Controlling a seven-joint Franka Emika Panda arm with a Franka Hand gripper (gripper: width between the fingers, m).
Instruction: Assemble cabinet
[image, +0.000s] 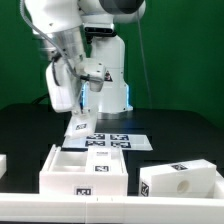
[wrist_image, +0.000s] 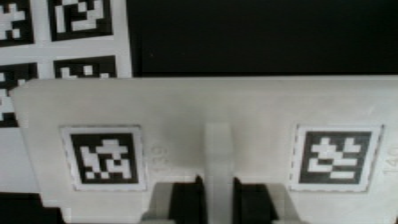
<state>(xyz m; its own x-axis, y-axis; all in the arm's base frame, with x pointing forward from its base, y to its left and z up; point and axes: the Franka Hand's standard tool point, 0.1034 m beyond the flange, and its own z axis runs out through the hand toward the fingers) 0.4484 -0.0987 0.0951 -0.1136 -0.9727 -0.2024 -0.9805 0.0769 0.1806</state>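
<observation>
Pinching of a thin white cabinet panel (wrist_image: 214, 110) is done by the gripper (wrist_image: 217, 200), jaws pressed nearly together. It is held over the marker board (image: 115, 141); the open cabinet box (image: 85, 172) is set on the bench (image: 180, 128).

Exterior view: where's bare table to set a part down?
Bare table on the exterior view's left, beyond the open cabinet box. Also on the exterior view's right, behind the cabinet block and past the marker board. Crowded: the centre, where the gripper holds a cabinet panel by the marker board and that box.
</observation>
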